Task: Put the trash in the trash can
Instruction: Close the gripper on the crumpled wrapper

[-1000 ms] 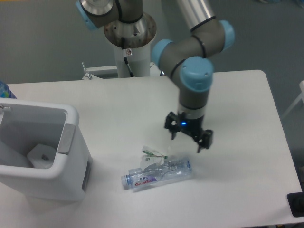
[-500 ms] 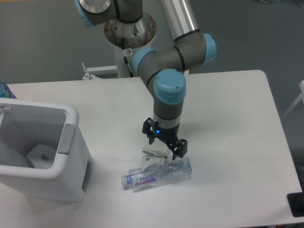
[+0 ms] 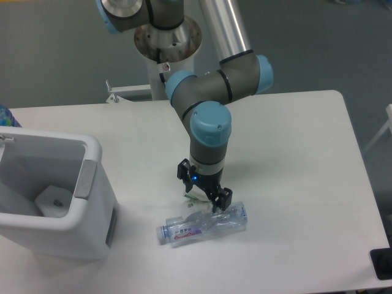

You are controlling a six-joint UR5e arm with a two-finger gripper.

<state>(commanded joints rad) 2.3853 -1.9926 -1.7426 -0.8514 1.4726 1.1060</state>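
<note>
We see the gripper (image 3: 203, 192) low over the white table (image 3: 294, 159), its two black fingers spread apart, one finger (image 3: 184, 171) at the upper left and the other at the lower right; a blue light glows on its body between them; the crumpled white wrapper (image 3: 197, 197) with green marks sits in the gap between the fingers, mostly hidden by the gripper, and we cannot tell whether the fingers touch it; the jaws are not closed on anything.

Just below the wrapper lies the crushed clear plastic bottle (image 3: 205, 225) with a red-and-blue label, on its side, cap end toward the left; the lower-right finger reaches down to the bottle's upper edge, contact unclear; wrapper and bottle look touching or just beside each other.

The white trash can (image 3: 92, 202) stands at the left edge of the table, well apart from both pieces of trash; boxy, thick rounded rim, grey tab (image 3: 85, 179) on the side facing the arm; inside it we see a pale shape on the floor, too unclear to name.

The arm (image 3: 211, 92) comes down from the base post (image 3: 166, 43) beyond the far edge of the table, grey links with light-blue joint caps; the wrist points straight down over the wrapper.
</note>
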